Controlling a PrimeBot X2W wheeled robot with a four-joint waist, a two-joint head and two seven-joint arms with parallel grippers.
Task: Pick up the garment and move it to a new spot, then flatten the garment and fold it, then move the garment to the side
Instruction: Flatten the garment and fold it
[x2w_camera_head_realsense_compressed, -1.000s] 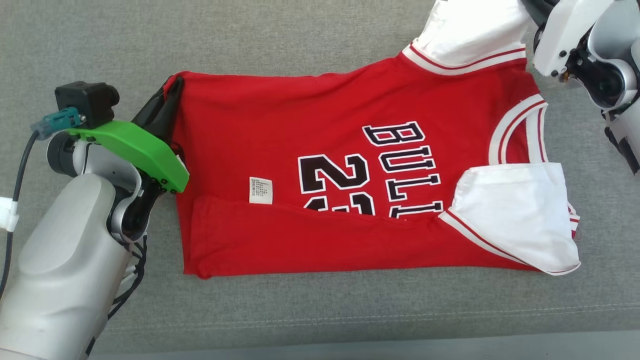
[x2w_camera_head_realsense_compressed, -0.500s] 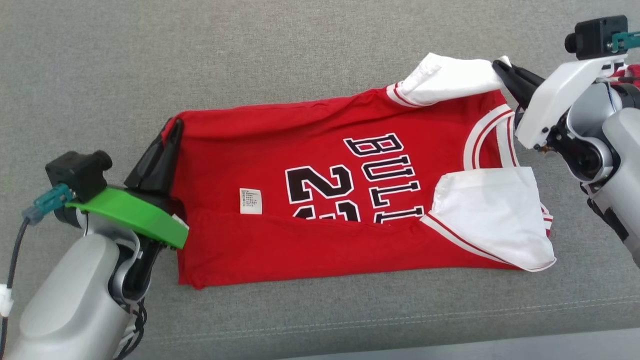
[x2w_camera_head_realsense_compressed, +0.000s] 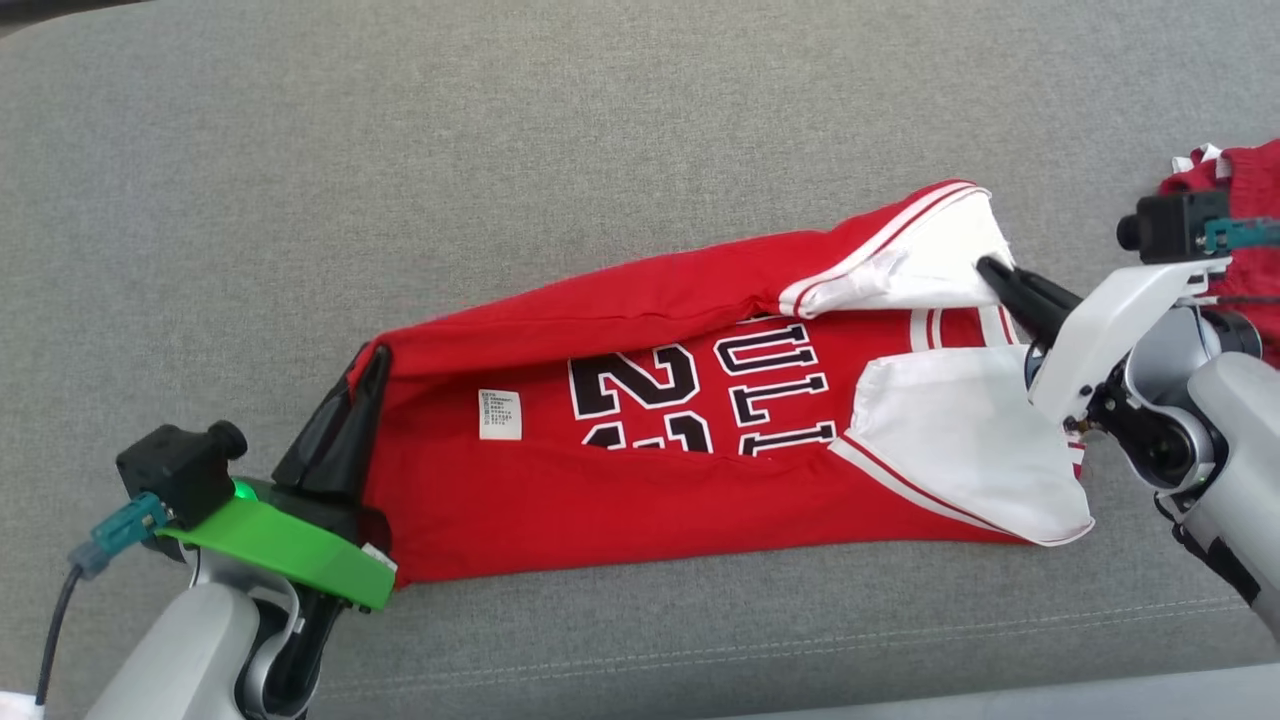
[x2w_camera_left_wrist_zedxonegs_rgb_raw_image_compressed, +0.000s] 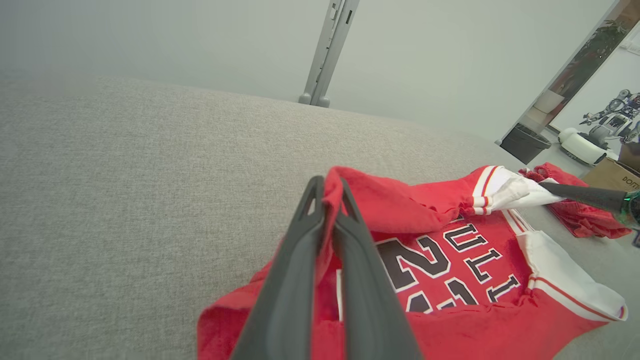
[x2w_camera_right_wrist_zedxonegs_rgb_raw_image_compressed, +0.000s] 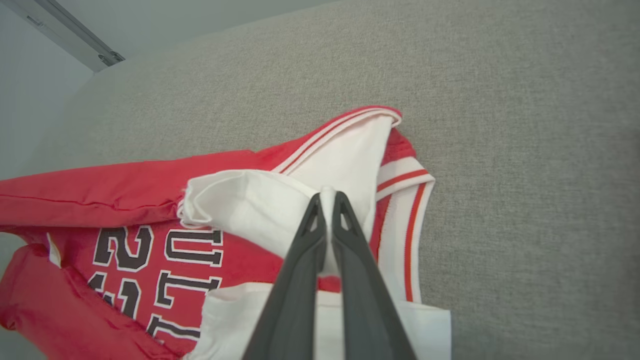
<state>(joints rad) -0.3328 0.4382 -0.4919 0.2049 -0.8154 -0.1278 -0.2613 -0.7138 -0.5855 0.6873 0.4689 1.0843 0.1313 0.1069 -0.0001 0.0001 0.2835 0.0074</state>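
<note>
At the left, the left claw (x2w_camera_head_realsense_compressed: 372, 362) is closed on the red hem corner of the garment (x2w_camera_head_realsense_compressed: 620, 480), its two dark fingers (x2w_camera_left_wrist_zedxonegs_rgb_raw_image_compressed: 300, 250) pressed together with cloth between them. The garment, a red jersey with black lettering and white sleeves, lies across the middle of the grey fabric surface (x2w_camera_head_realsense_compressed: 600, 130). Its far long edge is raised in a fold that runs from one claw to the other and covers the top of the lettering. Beyond that fold the surface lies bare up to its far edge, and a narrower bare strip with a seam runs along the near edge. At the right, the right claw (x2w_camera_head_realsense_compressed: 985, 268) is pinched on the upper white sleeve. Just beyond it lies a second red cloth (x2w_camera_head_realsense_compressed: 1235, 180), apart from the jersey. Past the surface's edge, in the left wrist view, stand a dark bin (x2w_camera_left_wrist_zedxonegs_rgb_raw_image_compressed: 525, 144) and a cardboard box (x2w_camera_left_wrist_zedxonegs_rgb_raw_image_compressed: 612, 175); their contents are hidden.
</note>
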